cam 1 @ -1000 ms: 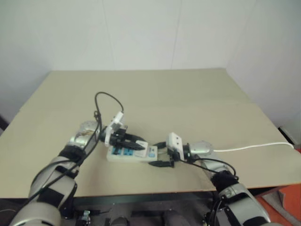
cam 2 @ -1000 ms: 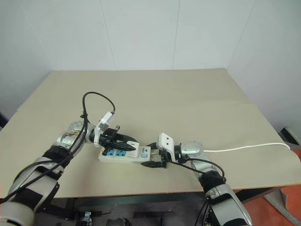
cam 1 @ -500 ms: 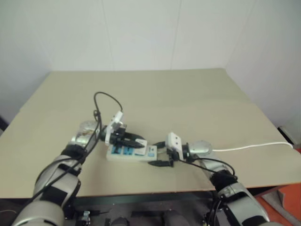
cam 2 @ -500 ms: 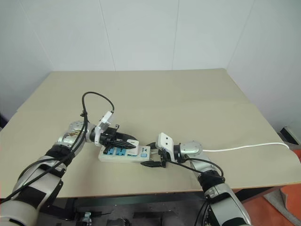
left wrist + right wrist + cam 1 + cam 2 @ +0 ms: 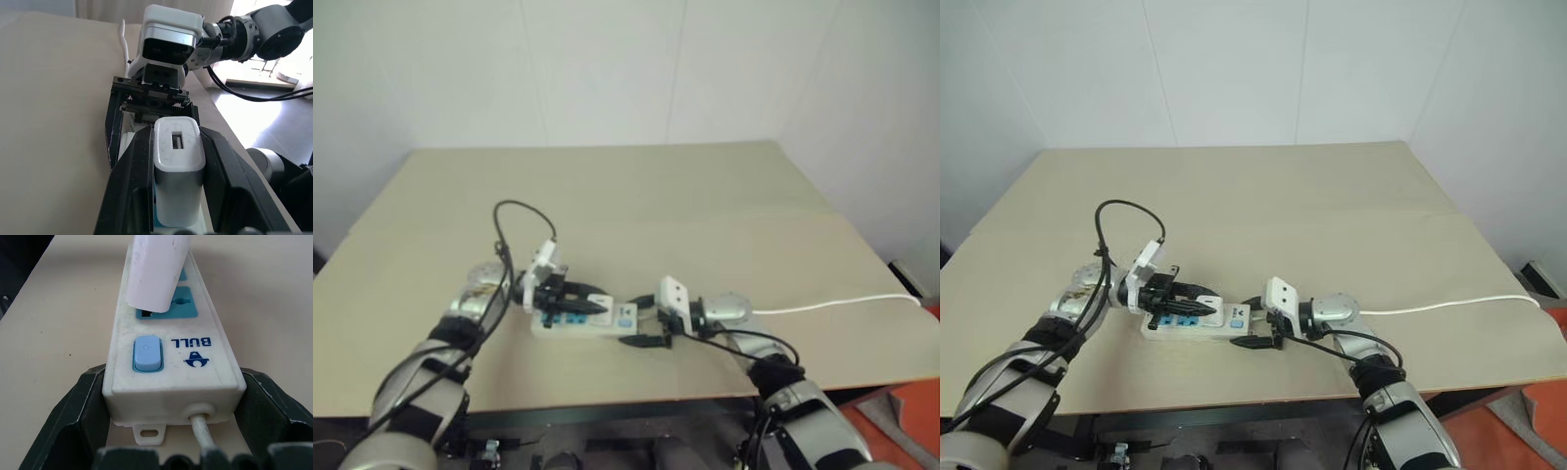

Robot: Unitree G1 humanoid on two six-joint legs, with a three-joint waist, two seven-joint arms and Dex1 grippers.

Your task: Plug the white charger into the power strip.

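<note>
White charger (image 5: 177,171) being pinched between the black fingers (image 5: 128,196) of the left gripper (image 5: 1197,309), clamped tight on it and tilting over the power strip (image 5: 1197,322), its lower end touching the blue socket face nearest the switch (image 5: 147,352). Compared with a second ago, sitting a little further toward the robot's left, charger and gripper together, with the black wire loop (image 5: 1116,220) above the wrist leaning that way too; the whole picture also shifting slightly, so partly the camera's doing. Not yet standing square in the socket, still leaning at an angle in the right wrist view.

Holding steady at the cable end of the strip, the right gripper (image 5: 1258,330), fingers (image 5: 73,421) spread wide and bracketing the strip's two long sides, just as before. Trailing off toward the robot's right edge of the table (image 5: 1332,206), the thin white cable (image 5: 1449,305), lying flat and passing under the right wrist.

Beige tabletop running wide and bare around the strip. Plain white walls (image 5: 1234,69) closing in behind, meeting in a corner on the robot's right. Showing past the table's right corner, something orange-red (image 5: 1518,431) low down.
</note>
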